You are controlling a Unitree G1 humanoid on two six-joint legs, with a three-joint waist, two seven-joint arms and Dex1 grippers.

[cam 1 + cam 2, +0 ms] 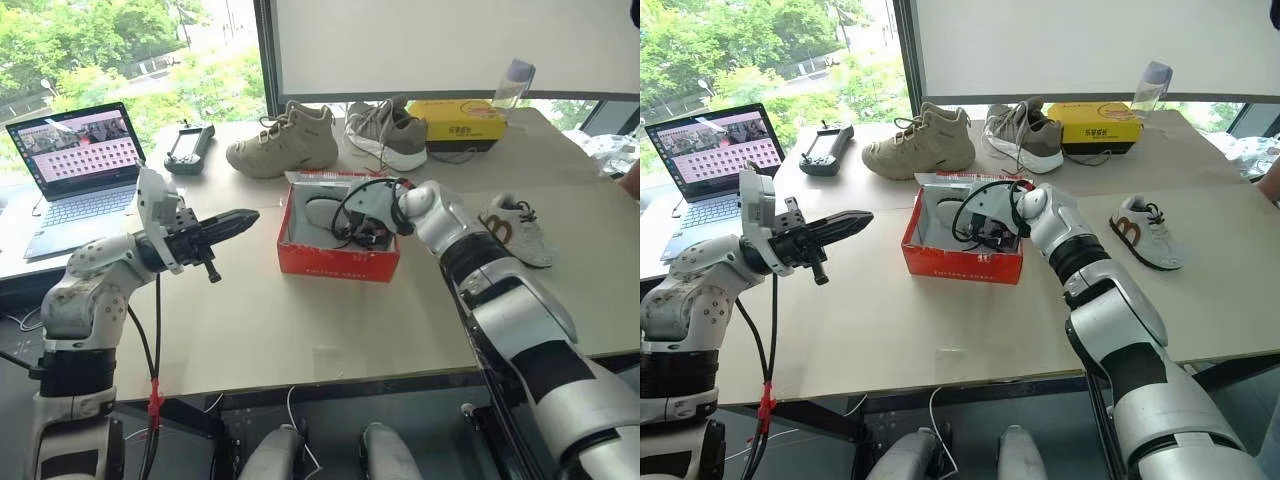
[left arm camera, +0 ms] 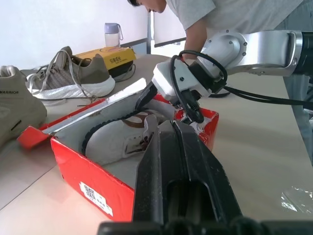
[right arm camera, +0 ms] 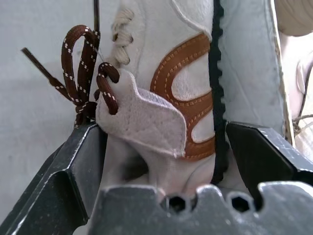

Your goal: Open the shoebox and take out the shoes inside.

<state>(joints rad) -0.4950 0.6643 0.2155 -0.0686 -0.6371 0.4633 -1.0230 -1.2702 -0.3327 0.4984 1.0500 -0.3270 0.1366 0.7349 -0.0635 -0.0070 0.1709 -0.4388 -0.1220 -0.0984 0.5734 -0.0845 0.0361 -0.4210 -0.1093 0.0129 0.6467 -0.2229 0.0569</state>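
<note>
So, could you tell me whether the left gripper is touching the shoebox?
Apart. In the left eye view the left gripper hangs shut to the left of the shoebox, with bare table between them.

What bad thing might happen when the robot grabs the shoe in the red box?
The right gripper stands open around the shoe lying in the shoebox, with the fingers on either side. If it closes, it might pinch just the loose tongue or the brown laces, and the shoe could slip back. Nothing steadies the box: the shut left gripper hangs apart from it, so lifting might drag the box along.
</note>
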